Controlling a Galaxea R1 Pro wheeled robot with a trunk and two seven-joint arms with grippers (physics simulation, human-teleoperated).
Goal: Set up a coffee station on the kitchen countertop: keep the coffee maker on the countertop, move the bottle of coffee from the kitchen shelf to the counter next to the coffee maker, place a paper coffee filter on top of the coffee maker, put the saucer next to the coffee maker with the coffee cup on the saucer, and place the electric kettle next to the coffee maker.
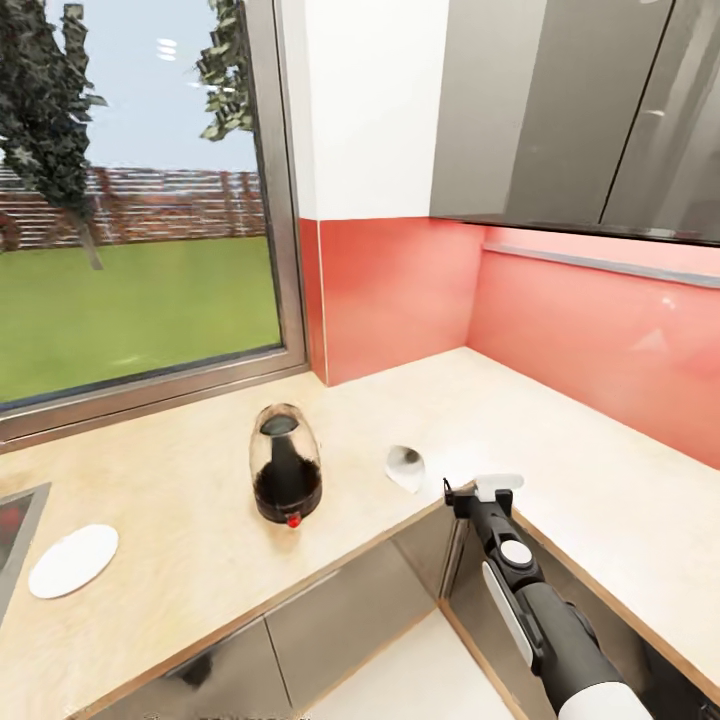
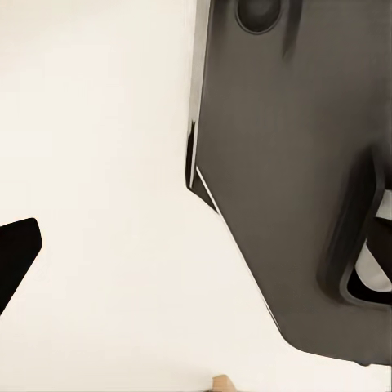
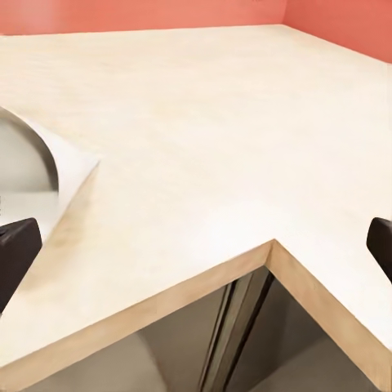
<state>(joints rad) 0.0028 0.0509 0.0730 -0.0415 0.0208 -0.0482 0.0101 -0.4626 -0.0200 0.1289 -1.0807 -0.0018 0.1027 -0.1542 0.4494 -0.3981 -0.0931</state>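
Observation:
The electric kettle (image 1: 286, 465), clear glass on a black base with a red switch, stands upright on the kitchen countertop (image 1: 180, 500) near the inner corner. To its right lies the paper coffee filter (image 1: 405, 467), a white cone on its side. The white saucer (image 1: 73, 560) rests flat at the far left with nothing on it. My right gripper (image 1: 485, 487) hovers open at the counter's inner corner edge, just right of the filter. In the right wrist view, the filter (image 3: 41, 167) lies beyond one fingertip of the gripper (image 3: 196, 249). One left fingertip (image 2: 16, 253) shows over pale floor.
A dark cooktop edge (image 1: 15, 530) sits at the far left beside the saucer. A big window (image 1: 140, 200) backs the left run, a red backsplash (image 1: 590, 340) the right run, with grey wall cabinets (image 1: 580, 110) above. Grey cabinet fronts (image 1: 340, 620) lie below.

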